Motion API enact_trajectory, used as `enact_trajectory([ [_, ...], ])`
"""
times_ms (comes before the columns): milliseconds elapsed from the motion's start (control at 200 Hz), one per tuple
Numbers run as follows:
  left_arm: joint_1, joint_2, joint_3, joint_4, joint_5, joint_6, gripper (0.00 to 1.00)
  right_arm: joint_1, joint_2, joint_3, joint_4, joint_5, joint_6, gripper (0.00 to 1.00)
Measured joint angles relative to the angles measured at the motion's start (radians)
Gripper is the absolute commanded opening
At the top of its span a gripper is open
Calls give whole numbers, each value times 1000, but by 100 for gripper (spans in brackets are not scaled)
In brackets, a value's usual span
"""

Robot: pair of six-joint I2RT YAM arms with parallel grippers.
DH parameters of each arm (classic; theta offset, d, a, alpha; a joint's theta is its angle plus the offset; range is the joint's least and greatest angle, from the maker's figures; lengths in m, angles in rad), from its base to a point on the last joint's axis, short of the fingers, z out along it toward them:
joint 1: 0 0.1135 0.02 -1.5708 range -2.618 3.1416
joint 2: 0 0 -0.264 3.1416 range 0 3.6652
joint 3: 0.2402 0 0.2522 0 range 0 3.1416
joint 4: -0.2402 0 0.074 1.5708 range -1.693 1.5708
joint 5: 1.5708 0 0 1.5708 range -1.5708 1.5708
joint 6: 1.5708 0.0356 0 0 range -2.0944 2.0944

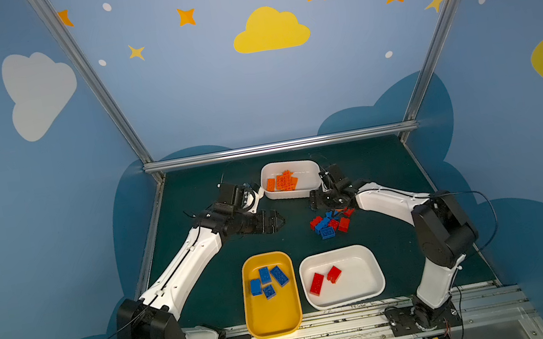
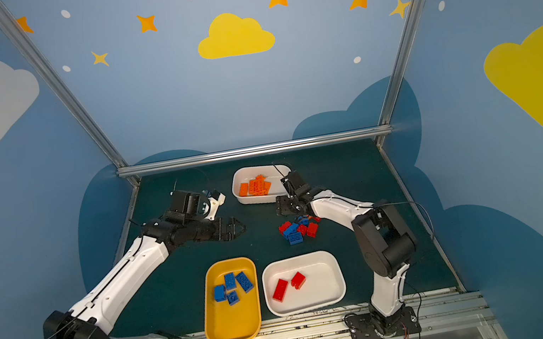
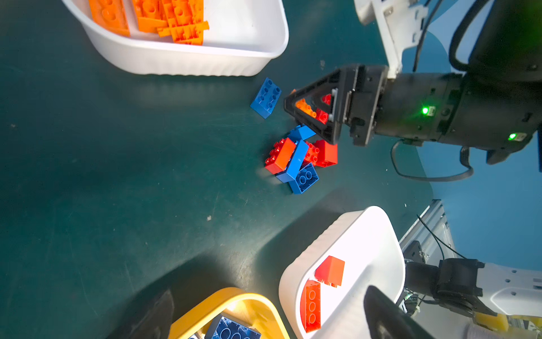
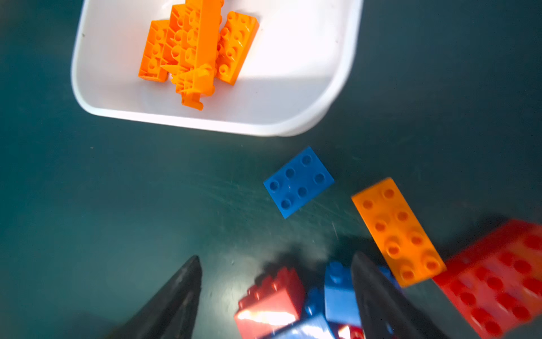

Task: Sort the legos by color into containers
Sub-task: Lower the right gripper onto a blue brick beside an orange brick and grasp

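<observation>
Left of centre: left gripper [image 1: 280, 220], jaws apart, empty. Lower centre: glossy yellow tub [image 1: 274, 317] with blue bricks [image 1: 266, 283], then near white tub [image 1: 358, 275] with red bricks [image 1: 324, 279]. Upper centre: ribbed far white tub [image 1: 307, 171], orange bricks [image 1: 283, 181]. Right of centre: right gripper [image 4: 275, 256], jaws apart, hovers above the far edge of the mixed pile [image 1: 329, 222]. Its hard, slick, studded bricks lie jumbled, so closing may pinch two colours or squirt one away.

We log bright, even top views, with wide-angle stretch toward their edges. In the right wrist view, glare washes the orange-brick tub [image 4: 293, 52]. The red bricks [image 4: 495, 278] farthest from that tub smear with motion blur.
</observation>
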Motion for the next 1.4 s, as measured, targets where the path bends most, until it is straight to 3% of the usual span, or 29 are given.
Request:
enact_trajectory([
  [335, 18, -46, -63, 4, 3, -17, 100, 24, 108, 60, -31, 137, 156, 71],
  [781, 20, -42, -68, 15, 32, -33, 100, 43, 188, 69, 40, 204, 333, 66],
  [911, 21, -42, -69, 26, 45, -37, 100, 43, 217, 92, 51, 215, 366, 63],
  [1121, 24, -34, -69, 33, 60, -38, 100, 46, 245, 130, 32, 261, 388, 67],
  [1397, 31, -22, -77, 35, 75, -38, 100, 49, 262, 156, -32, 304, 386, 57],
])
